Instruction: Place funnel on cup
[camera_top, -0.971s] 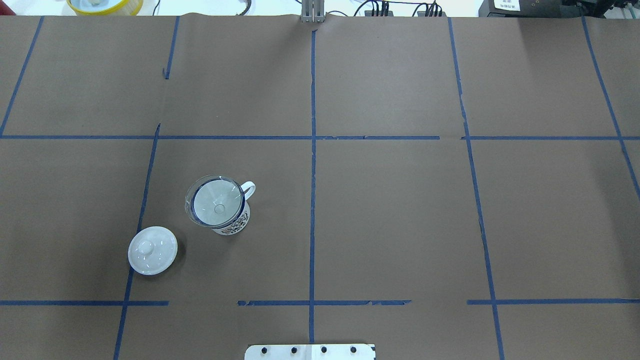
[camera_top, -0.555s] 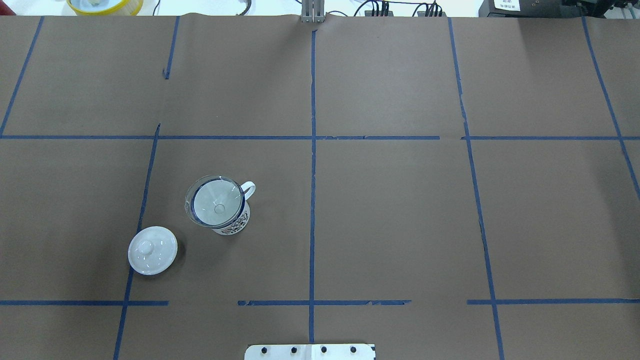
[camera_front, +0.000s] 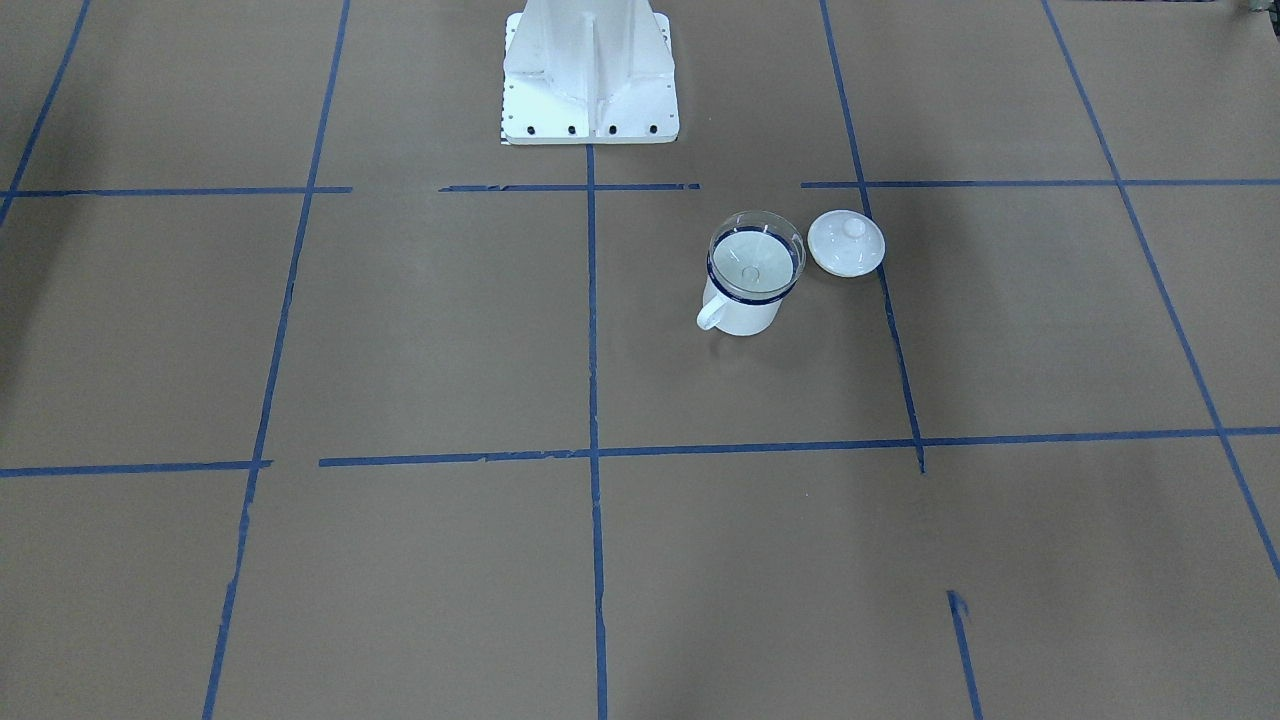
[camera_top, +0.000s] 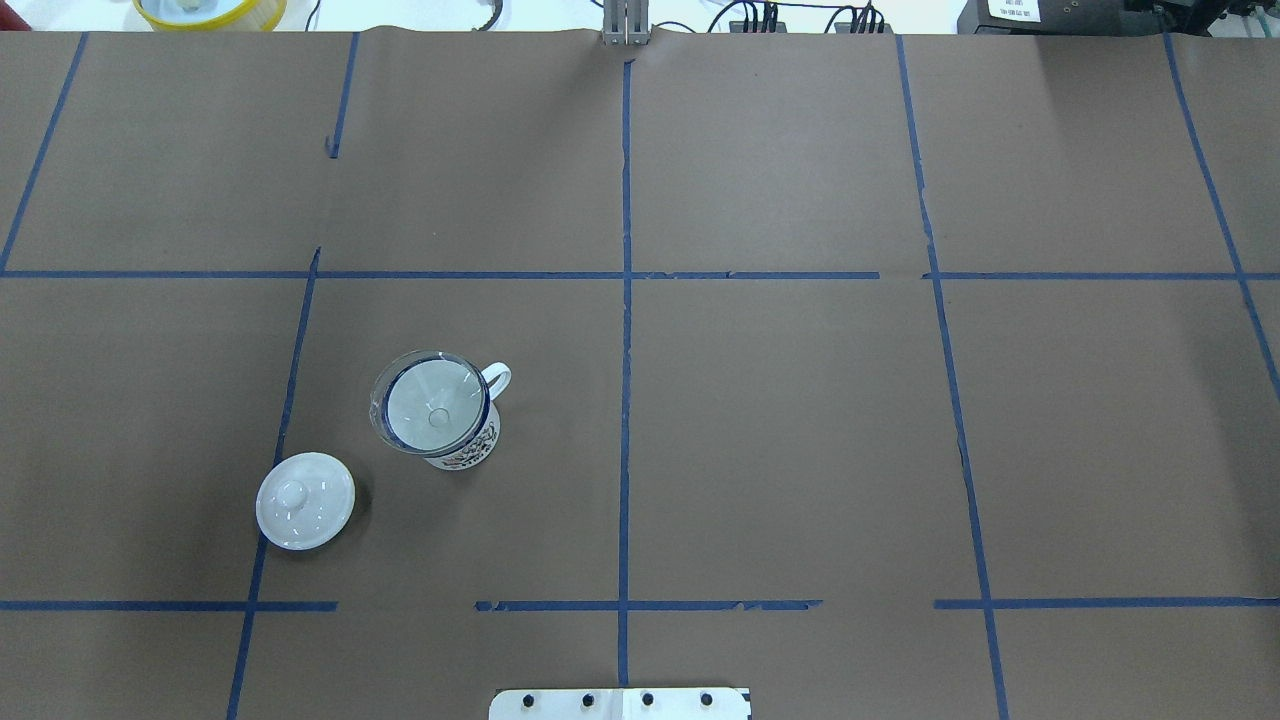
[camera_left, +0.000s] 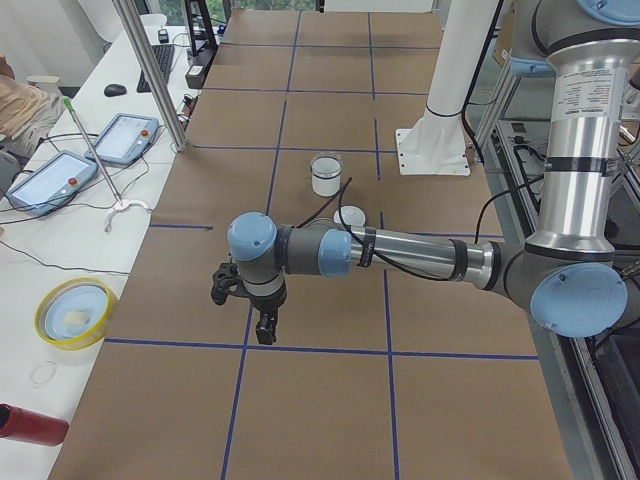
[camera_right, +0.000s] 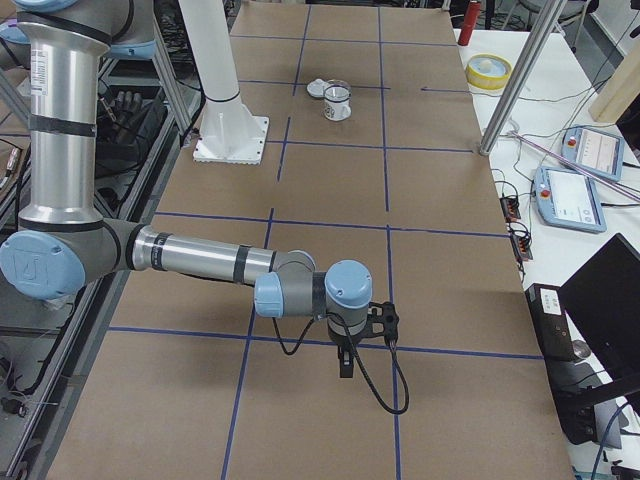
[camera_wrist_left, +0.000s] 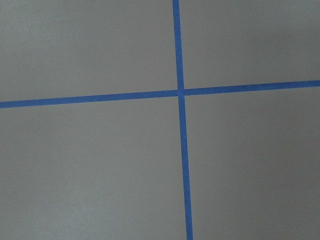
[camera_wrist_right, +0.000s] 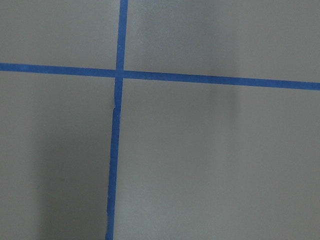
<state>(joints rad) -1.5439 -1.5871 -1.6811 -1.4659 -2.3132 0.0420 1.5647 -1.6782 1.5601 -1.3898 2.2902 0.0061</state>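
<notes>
The clear funnel (camera_top: 430, 400) sits upright in the mouth of the white mug with the dark blue rim (camera_top: 462, 452), the spout inside it. Both also show in the front view, the funnel (camera_front: 756, 262) on the mug (camera_front: 742, 318). The mug stands left of the table's middle, handle toward the centre line. My left gripper (camera_left: 265, 332) hangs over the table's left end, far from the mug. My right gripper (camera_right: 345, 365) hangs over the right end. Each shows only in a side view, so I cannot tell whether either is open or shut. Both wrist views show only brown paper and blue tape.
A white round knobbed lid (camera_top: 305, 500) lies on the table beside the mug, on the robot's side. The robot's white base (camera_front: 590, 80) stands at the table's edge. A yellow bowl (camera_left: 72, 312), two pendants and a metal pole (camera_left: 150, 70) are on the operators' side.
</notes>
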